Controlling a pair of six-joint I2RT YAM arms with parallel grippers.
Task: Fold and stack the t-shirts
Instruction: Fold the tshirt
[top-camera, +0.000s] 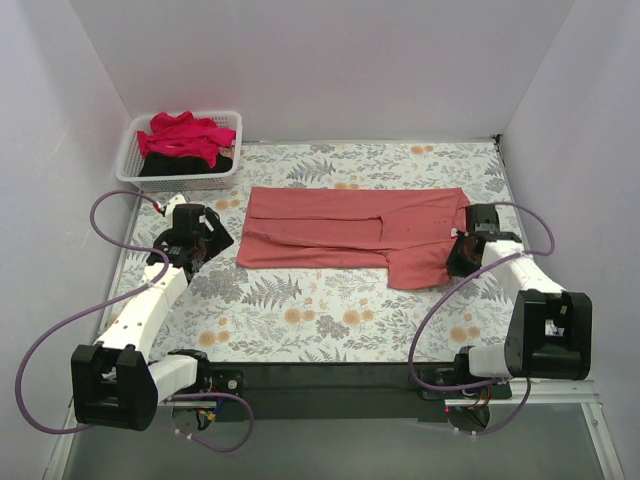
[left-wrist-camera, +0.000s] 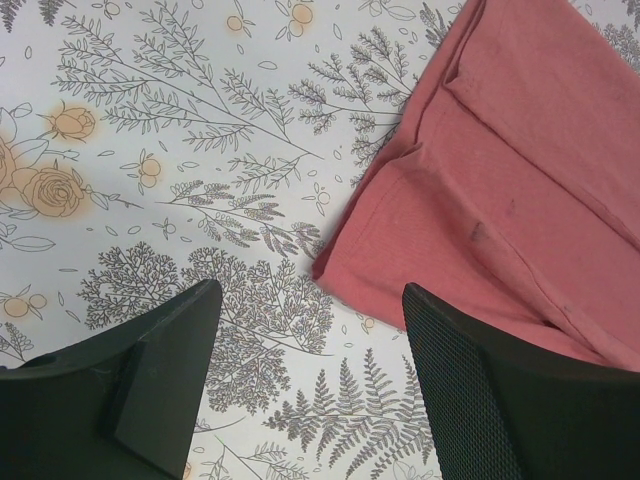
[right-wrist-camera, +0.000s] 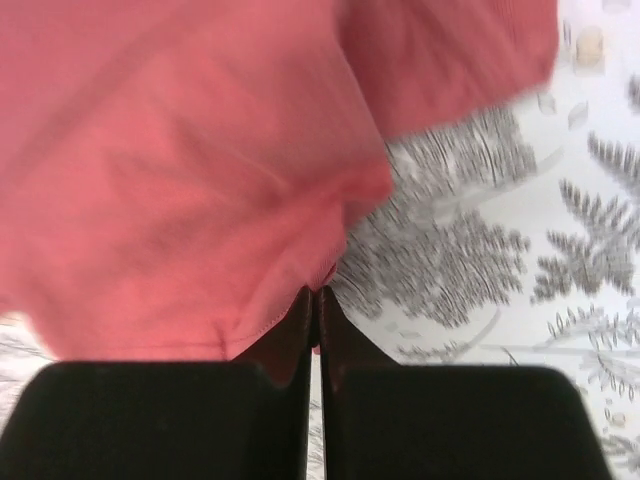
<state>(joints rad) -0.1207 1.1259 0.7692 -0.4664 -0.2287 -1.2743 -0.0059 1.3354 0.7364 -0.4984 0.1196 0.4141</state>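
The dusty coral-red t-shirt (top-camera: 350, 232) lies flat and partly folded across the middle of the floral table. My right gripper (top-camera: 462, 252) is shut on its right edge; in the right wrist view the jaws pinch the cloth's hem (right-wrist-camera: 300, 300). My left gripper (top-camera: 212, 236) is open and empty just left of the shirt's near left corner (left-wrist-camera: 330, 265), above the table. The crimson-pink t-shirt (top-camera: 185, 135) lies on the black t-shirt (top-camera: 165, 166) in the basket.
The white slatted basket (top-camera: 128, 160) stands at the back left corner. White walls close the table at the back and both sides. Purple cables loop beside each arm.
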